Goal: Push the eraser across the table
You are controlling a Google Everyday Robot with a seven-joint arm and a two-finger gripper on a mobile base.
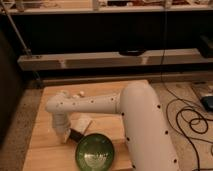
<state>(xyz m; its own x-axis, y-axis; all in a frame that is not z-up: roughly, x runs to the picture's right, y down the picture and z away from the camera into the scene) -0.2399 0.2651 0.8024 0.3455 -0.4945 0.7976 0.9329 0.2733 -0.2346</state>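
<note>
There are no words, numbers, labels or signs to read anywhere here. The white arm (pixel 135 115) has only small dark dots on it, not letters. The hand (pixel 64 134) is down low at the near left of the worktop (pixel 45 145), and it has no writing on it. The green bowl (pixel 95 151) and the eraser (pixel 76 134) are plain too.

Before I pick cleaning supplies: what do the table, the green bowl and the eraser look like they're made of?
Table: light wood, matte, judging by plank lines. Green bowl: looks like glazed ceramic or glossy plastic, since highlights shine inside it. Eraser: dark and dull, possibly felt or foam. The gripper is low on the table beside the eraser.
</note>
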